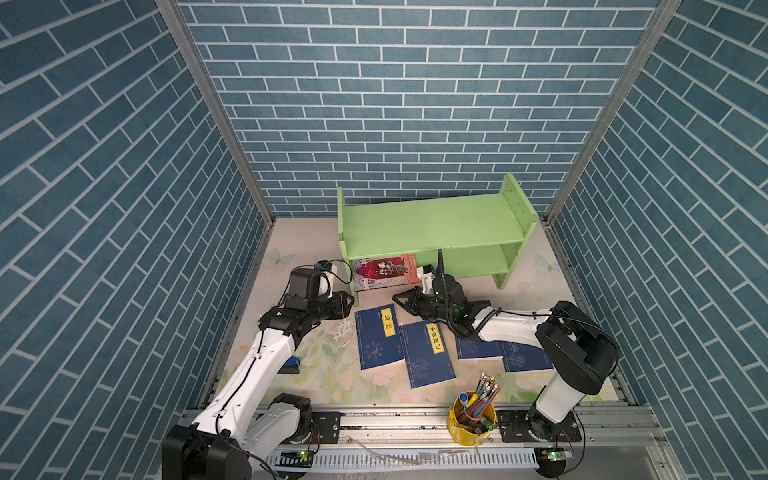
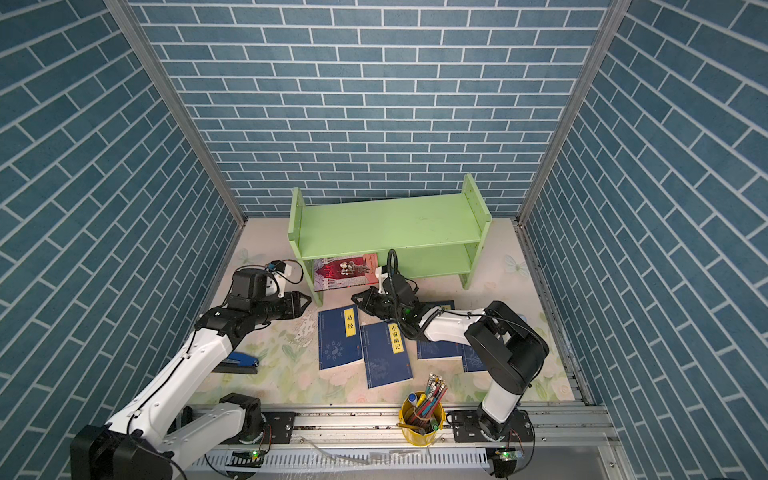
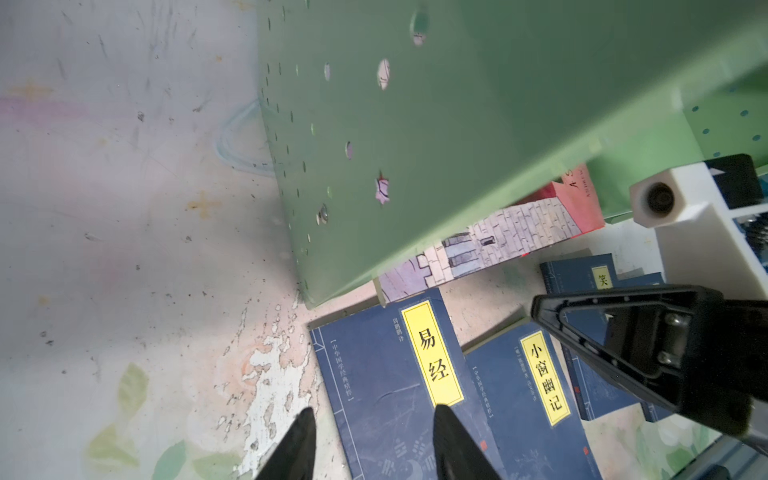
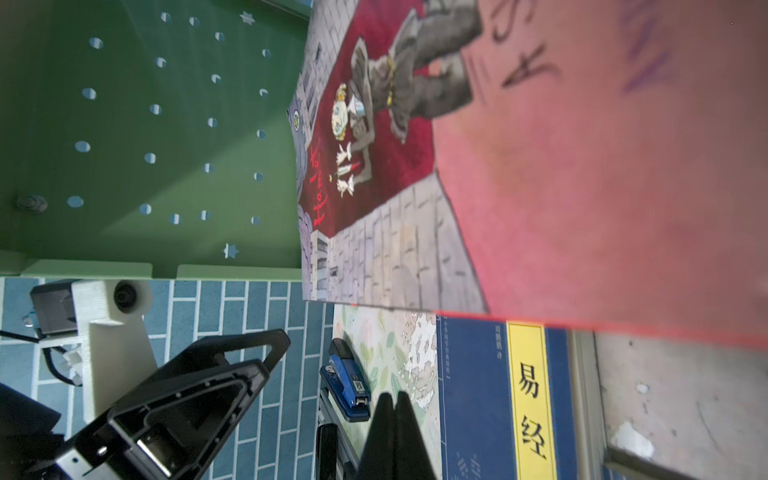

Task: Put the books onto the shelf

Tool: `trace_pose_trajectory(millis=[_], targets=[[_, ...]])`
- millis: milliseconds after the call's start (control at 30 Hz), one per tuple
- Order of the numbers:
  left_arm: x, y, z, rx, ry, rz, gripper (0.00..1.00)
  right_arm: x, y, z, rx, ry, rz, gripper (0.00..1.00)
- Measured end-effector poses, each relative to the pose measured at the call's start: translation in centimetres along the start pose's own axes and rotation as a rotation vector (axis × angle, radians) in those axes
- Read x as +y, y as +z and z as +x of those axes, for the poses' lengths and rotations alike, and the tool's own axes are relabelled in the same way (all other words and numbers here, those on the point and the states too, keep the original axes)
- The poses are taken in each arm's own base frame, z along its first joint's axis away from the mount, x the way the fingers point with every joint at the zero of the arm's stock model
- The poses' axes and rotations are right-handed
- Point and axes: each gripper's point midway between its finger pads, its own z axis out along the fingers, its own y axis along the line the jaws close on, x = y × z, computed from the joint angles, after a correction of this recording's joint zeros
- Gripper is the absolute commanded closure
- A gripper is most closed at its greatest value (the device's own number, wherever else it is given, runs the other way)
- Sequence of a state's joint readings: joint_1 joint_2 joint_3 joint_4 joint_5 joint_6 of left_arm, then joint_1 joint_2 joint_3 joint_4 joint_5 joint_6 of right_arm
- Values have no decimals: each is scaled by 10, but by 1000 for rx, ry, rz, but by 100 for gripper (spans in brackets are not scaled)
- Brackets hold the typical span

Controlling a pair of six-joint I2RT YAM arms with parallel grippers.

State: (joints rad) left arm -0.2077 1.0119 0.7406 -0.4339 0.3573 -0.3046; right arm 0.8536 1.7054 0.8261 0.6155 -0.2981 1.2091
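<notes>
At the far left a blue stapler (image 2: 241,361) lies on the counter (image 2: 291,374), partly under my left arm (image 2: 187,357) in both top views. Only the right wrist view shows the stapler (image 4: 348,382) whole.

My left tool (image 1: 350,302) hovers just off the front left corner of the light-green shelf (image 1: 432,224). The top views show its jaws. The left wrist view shows the left tool (image 3: 374,415) released, its 2 fingers apart with nothing between them, near a corner of the navy book labelled 易经 (image 3: 395,395).

The red-and-grey illustrated book (image 1: 384,272) sits at the left end of the shelf's lower tier, by the side panel, with its front edge jutting past the shelf front. Its cover drawing is clear only in the right wrist view.

The other 4 books lie flat on the counter in front of the shelf. 小窗幽记 (image 1: 426,353) touches 易经 on its right. My right tool (image 1: 397,298) hangs between the shelf and these 2 books. The right wrist view shows the right tool (image 4: 392,401) clenched and empty.

My right arm (image 1: 511,328) covers part of the 3rd navy book (image 1: 478,349) and the 4th navy book (image 1: 525,357). Only the left wrist view lets me read 笑 on the 3rd.

A yellow pen cup (image 1: 471,419) stands at the counter's front edge and appears only in the top views.
</notes>
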Motion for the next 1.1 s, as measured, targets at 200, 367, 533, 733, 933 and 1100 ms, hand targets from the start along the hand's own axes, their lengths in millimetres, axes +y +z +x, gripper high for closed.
trace_pose_trajectory(millis=[200, 367, 533, 733, 933, 1100], targets=[[-8, 1, 2, 10, -19, 50, 54, 4, 7, -10, -49, 14, -30, 97], [-8, 4, 9, 25, -27, 63, 54, 3, 11, -15, -77, 31, -48, 97], [-10, 4, 9, 26, -30, 74, 54, -1, 14, -17, -88, 32, -44, 97], [-11, 4, 8, 23, -32, 79, 54, -5, 16, -18, -91, 35, -37, 97], [-4, 5, 5, 6, -27, 43, 56, 3, 17, -23, -99, 34, -54, 97], [2, 5, 4, -3, -19, 4, 56, 7, 19, -25, -102, 38, -66, 97]])
